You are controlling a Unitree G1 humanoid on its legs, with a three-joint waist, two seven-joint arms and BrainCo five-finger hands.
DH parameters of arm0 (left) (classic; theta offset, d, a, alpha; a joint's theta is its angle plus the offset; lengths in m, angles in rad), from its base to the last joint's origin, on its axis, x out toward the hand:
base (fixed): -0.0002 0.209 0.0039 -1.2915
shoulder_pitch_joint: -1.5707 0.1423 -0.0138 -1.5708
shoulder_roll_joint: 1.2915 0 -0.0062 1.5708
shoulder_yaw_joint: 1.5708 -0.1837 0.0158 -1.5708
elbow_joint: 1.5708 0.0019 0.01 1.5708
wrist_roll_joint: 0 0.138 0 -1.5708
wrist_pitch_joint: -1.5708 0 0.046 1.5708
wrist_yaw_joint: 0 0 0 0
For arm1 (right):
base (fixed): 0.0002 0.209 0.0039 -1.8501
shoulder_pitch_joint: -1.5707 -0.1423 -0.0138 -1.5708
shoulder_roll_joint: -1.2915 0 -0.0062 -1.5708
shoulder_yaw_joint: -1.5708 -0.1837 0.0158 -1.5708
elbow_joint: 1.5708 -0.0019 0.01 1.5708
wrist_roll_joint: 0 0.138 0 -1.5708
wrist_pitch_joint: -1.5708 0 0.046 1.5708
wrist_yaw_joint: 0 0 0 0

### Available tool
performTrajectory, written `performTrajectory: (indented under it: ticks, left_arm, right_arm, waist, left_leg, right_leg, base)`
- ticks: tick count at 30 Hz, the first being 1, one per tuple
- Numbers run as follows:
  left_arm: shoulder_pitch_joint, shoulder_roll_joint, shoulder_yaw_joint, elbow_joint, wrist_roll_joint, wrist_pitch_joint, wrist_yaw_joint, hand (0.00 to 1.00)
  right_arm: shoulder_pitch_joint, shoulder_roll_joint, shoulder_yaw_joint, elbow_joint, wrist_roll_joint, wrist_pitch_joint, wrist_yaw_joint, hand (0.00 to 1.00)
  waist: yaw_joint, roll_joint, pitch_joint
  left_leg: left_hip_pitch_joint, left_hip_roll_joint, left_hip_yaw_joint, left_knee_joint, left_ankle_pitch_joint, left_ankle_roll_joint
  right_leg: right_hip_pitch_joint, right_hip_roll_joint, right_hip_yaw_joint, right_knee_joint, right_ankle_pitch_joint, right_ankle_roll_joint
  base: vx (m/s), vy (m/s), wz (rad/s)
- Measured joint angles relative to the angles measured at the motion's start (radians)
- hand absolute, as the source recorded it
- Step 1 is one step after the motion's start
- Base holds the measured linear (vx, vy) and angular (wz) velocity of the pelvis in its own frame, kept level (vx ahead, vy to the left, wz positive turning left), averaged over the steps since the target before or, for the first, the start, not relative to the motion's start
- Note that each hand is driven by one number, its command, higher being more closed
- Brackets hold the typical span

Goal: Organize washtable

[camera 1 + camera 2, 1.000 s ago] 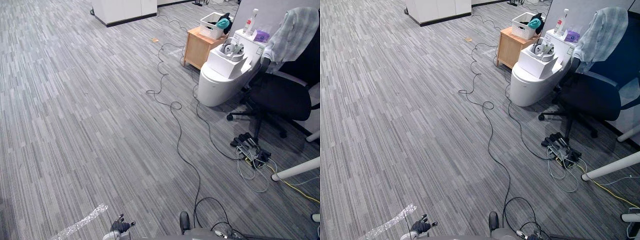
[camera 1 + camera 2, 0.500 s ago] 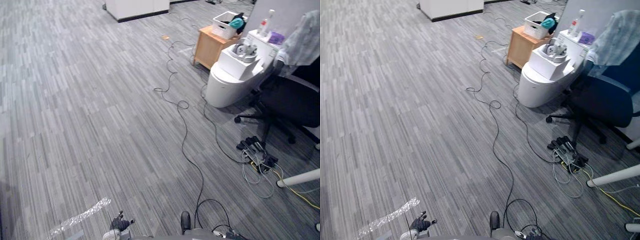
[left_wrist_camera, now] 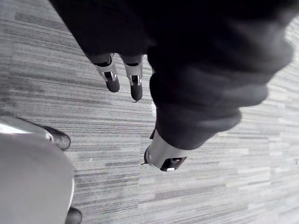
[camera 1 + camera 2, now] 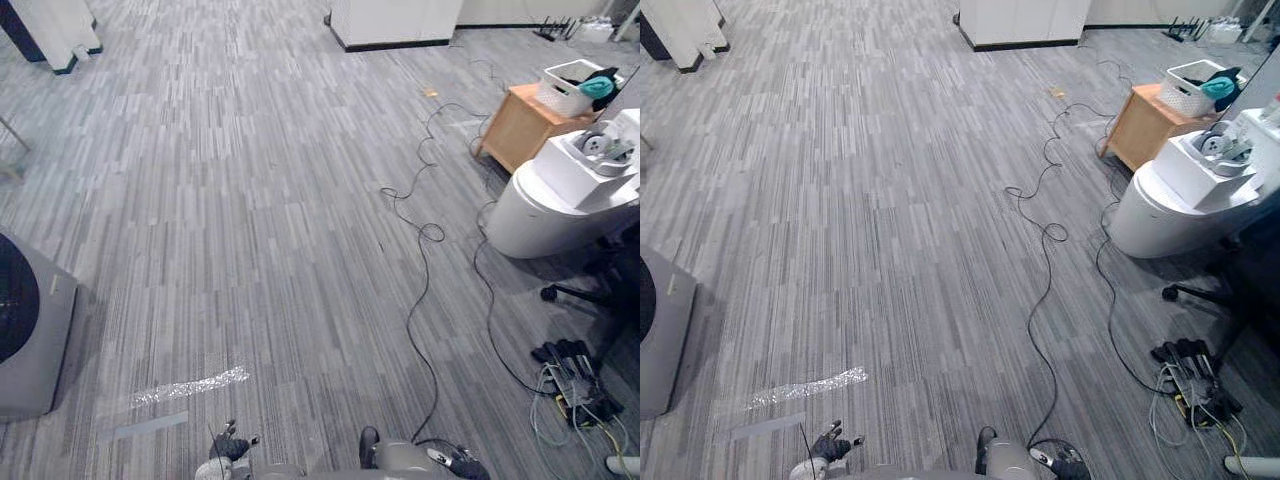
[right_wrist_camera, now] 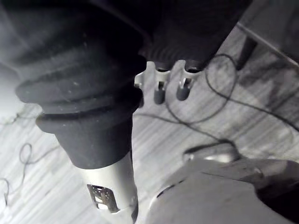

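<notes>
Washer [image 4: 30, 340] now shows left of left hand [image 4: 228, 447].

The floor [image 4: 250, 200] is grey striped carpet. Near left, a shiny crinkled strip [image 4: 190, 387] lies flat. A grey machine [image 4: 30, 340] stands at the left edge. At far right stands a wooden cabinet [image 4: 515, 125], with a white rounded unit [image 4: 545, 215] just beside it. At near right lies a power strip [image 4: 575, 385] with leads plugged in.

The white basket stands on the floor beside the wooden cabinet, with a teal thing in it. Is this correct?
Not quite. The white basket stands on top of the wooden cabinet, not on the floor beside it; the left eye view shows this. The teal thing does lie in it.
</notes>
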Motion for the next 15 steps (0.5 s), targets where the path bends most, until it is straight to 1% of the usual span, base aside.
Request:
performTrajectory:
  ticks: [1,2,3,4,5,6,7,8,9,10,11,12,13,14,15]
  left_arm:
    - [0.002,-0.011,0.017,-0.011,-0.029,0.001,0.001,0.0]
    - [0.002,-0.017,0.023,-0.02,-0.036,0.001,0.001,0.0]
    - [0.001,-0.025,0.023,-0.026,-0.061,-0.003,0.003,0.0]
    - [-0.003,-0.031,0.021,-0.029,-0.073,-0.005,0.004,0.0]
    - [-0.003,-0.029,0.015,-0.034,-0.072,-0.007,0.004,0.0]
    - [-0.003,-0.031,0.01,-0.034,-0.072,-0.011,0.004,0.0]
    - [-0.003,-0.032,0.008,-0.034,-0.072,-0.012,0.004,0.0]
    - [-0.003,-0.032,0.004,-0.033,-0.072,-0.014,0.005,0.0]
    - [-0.003,-0.032,0.001,-0.033,-0.072,-0.015,0.005,0.0]
    - [-0.003,-0.031,-0.004,-0.032,-0.073,-0.021,0.005,0.0]
    - [-0.003,-0.032,-0.006,-0.031,-0.074,-0.021,0.005,0.0]
    - [-0.001,-0.039,-0.007,-0.019,-0.086,-0.022,0.005,0.0]
    - [0.0,-0.031,-0.006,-0.015,-0.089,-0.022,0.005,0.0]
    - [-0.001,-0.022,-0.005,-0.014,-0.089,-0.022,0.004,0.0]
    - [0.0,-0.012,-0.004,-0.013,-0.089,-0.025,0.003,0.0]
  right_arm:
    - [0.008,0.0,0.0,-0.008,-0.001,0.0,0.0,0.0]
    - [0.013,0.0,0.0,-0.014,-0.001,0.001,0.0,0.0]
    - [0.015,0.0,0.0,-0.018,-0.006,0.001,0.0,0.0]
    - [0.015,0.003,0.0,-0.02,-0.01,0.001,0.0,0.0]
    - [0.014,0.004,0.0,-0.021,-0.011,0.002,0.0,0.0]
    - [0.009,0.003,-0.001,-0.021,-0.02,0.003,0.0,0.0]
    - [0.008,0.003,-0.001,-0.021,-0.022,0.003,0.0,0.0]
    - [0.001,0.003,-0.011,-0.017,-0.032,0.004,0.001,0.0]
    - [-0.002,0.003,-0.014,-0.014,-0.032,0.005,0.001,0.0]
    - [-0.003,-0.001,-0.015,-0.013,-0.038,0.012,0.001,0.0]
    - [-0.003,-0.005,-0.015,-0.013,-0.04,0.013,0.001,0.0]
    - [-0.005,-0.006,-0.014,-0.007,-0.04,0.013,0.0,0.0]
    - [-0.006,0.0,-0.014,0.0,-0.04,0.014,-0.001,0.0]
    - [0.0,0.012,-0.014,0.005,-0.04,0.014,0.0,0.0]
    - [0.008,0.03,-0.014,0.006,-0.04,0.015,0.0,0.0]
  waist:
    - [0.005,0.002,0.001]
    - [0.012,0.004,0.004]
    - [0.01,0.004,0.008]
    - [0.01,0.0,0.01]
    - [0.01,-0.006,0.013]
    - [0.012,-0.005,0.013]
    - [0.01,-0.004,0.013]
    - [0.011,-0.003,0.014]
    - [0.011,-0.003,0.014]
    - [0.013,0.001,0.015]
    - [0.013,0.006,0.014]
    - [0.014,0.019,0.007]
    - [0.012,0.01,0.008]
    - [0.012,-0.017,0.002]
    - [0.013,-0.03,-0.001]
  left_leg:
    - [-0.06,0.021,0.025,0.164,-0.011,-0.023]
    - [-0.09,0.034,0.038,0.241,-0.014,-0.033]
    - [-0.126,0.066,0.068,0.343,-0.016,-0.032]
    - [-0.14,0.095,0.109,0.365,-0.017,-0.029]
    - [-0.144,0.104,0.128,0.355,-0.017,-0.029]
    - [-0.152,0.11,0.158,0.279,-0.018,-0.029]
    - [-0.155,0.109,0.159,0.258,-0.018,-0.029]
    - [-0.164,0.089,0.142,0.147,-0.016,-0.03]
    - [-0.169,0.077,0.134,0.099,-0.013,-0.031]
    - [-0.176,0.058,0.099,-0.017,0.007,-0.036]
    - [-0.173,0.058,0.092,-0.044,0.059,-0.035]
    - [-0.152,0.054,0.1,-0.069,0.151,0.015]
    - [-0.144,0.046,0.115,-0.075,0.151,0.018]
    - [-0.13,0.032,0.141,-0.089,0.141,0.028]
    - [-0.118,0.019,0.161,-0.097,0.138,0.04]
  right_leg:
    - [0.029,0.019,-0.005,-0.009,-0.007,-0.015]
    - [0.05,0.03,-0.005,-0.015,-0.011,-0.021]
    - [0.091,0.046,-0.008,-0.036,-0.013,-0.026]
    - [0.128,0.048,-0.007,-0.057,-0.014,-0.027]
    - [0.142,0.047,-0.002,-0.066,-0.014,-0.027]
    - [0.158,0.034,0.019,-0.081,-0.014,-0.027]
    - [0.158,0.031,0.024,-0.083,-0.014,-0.027]
    - [0.157,0.013,0.053,-0.091,-0.013,-0.025]
    - [0.157,0.006,0.064,-0.097,-0.011,-0.021]
    - [0.157,-0.003,0.093,-0.11,-0.007,0.0]
    - [0.158,-0.001,0.105,-0.112,-0.008,0.011]
    - [0.163,0.002,0.136,-0.117,-0.01,0.03]
    - [0.169,-0.004,0.151,-0.121,-0.01,0.039]
    - [0.17,-0.02,0.17,-0.133,-0.009,0.05]
    - [0.168,-0.034,0.187,-0.14,-0.009,0.059]
  base:
    - [0.2,-0.235,-0.03]
    - [0.23,-0.255,-0.11]
    - [0.23,-0.183,-0.09]
    - [0.17,-0.11,-0.08]
    - [0.14,-0.046,-0.2]
    - [0.1,-0.001,-0.21]
    - [0.11,0.061,-0.38]
    - [0.08,0.088,-0.31]
    - [0.12,0.186,-0.55]
    - [0.1,0.18,-0.47]
    - [0.15,0.26,-0.69]
    - [0.12,0.209,-0.52]
    - [0.17,0.283,-0.57]
    - [0.17,0.245,-0.46]
    - [0.14,0.187,-0.42]
